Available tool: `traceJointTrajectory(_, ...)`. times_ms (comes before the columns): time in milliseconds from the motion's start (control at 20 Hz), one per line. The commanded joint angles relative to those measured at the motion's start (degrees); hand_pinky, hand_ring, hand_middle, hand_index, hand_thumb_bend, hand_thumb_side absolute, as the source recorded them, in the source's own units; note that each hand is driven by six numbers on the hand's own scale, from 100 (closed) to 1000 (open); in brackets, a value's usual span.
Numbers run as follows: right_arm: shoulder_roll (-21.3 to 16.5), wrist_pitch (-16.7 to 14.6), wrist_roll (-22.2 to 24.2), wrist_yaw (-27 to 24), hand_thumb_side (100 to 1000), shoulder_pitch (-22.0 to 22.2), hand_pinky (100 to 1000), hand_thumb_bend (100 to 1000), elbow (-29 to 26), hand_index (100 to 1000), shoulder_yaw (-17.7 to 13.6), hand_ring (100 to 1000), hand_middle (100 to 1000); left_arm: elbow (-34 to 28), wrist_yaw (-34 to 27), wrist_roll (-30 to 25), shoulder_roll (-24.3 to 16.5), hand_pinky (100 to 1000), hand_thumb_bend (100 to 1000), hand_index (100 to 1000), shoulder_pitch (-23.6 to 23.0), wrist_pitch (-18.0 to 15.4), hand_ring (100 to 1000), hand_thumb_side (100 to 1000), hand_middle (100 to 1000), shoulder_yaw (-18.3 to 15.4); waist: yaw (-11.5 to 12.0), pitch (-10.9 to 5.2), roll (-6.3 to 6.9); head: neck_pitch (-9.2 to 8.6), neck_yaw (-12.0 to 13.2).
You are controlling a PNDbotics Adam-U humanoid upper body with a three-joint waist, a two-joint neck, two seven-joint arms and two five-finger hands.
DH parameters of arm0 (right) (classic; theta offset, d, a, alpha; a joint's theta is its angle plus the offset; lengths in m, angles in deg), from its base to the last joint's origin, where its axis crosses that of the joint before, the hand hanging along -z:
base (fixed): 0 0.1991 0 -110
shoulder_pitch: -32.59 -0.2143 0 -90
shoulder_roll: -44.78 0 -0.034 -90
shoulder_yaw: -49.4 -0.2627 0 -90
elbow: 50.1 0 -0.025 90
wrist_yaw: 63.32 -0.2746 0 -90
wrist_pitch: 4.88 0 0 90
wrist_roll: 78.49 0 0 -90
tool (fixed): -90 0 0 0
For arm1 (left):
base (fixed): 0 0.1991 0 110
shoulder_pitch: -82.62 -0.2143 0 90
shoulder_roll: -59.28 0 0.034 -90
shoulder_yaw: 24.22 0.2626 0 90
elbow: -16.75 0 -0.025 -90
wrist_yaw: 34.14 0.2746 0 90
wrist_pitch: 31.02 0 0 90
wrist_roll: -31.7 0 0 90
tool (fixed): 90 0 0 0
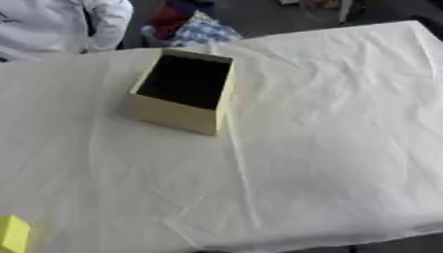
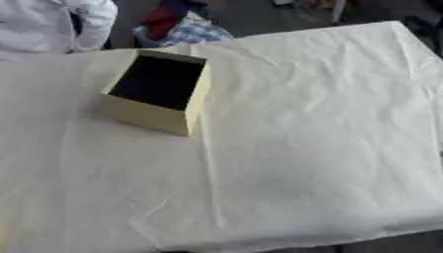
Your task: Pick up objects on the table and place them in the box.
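An open pale yellow box (image 1: 173,114) stands on the white cloth at the upper left of the table, its dark inside facing up. A small bright yellow block (image 1: 12,234) lies at the lower left corner of the left eye view, cut by the edge. Neither of my hands shows in either view.
The table is covered by a wrinkled white cloth (image 1: 320,148); its front edge runs along the bottom right. A person in a white top (image 1: 61,22) sits beyond the far left edge. A heap of coloured things (image 1: 186,27) lies on the floor behind the table.
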Motion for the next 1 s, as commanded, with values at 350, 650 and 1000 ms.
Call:
traceJointTrajectory(350, -1.29, 0.00, 0.34, -0.73, 877, -0.82, 605, 100, -0.85, 705, -0.05, 664, 547, 0.88, 0.99, -1.82, -2.47, 909, 403, 976, 2.46, 4.08, 953, 325, 916, 2.93, -0.95, -0.21, 0.21, 0.37, 0.70)
traceJointTrajectory(650, -0.97, 0.10, 0.60, -0.93, 881, -1.08, 604, 100, -0.85, 704, 0.05, 663, 546, 1.11, 2.54, -1.43, -1.50, 909, 398, 972, 4.23, 6.05, 952, 299, 912, 4.75, -1.67, -0.09, 0.49, 0.37, 0.99)
traceJointTrajectory(1000, -0.73, 0.15, 0.73, -1.13, 882, -1.47, 603, 100, -0.85, 704, 0.07, 664, 547, 1.05, 1.93, -3.88, -0.23, 907, 354, 966, 5.84, 6.70, 950, 372, 909, 6.94, -2.53, 0.04, 0.88, 0.37, 1.41)
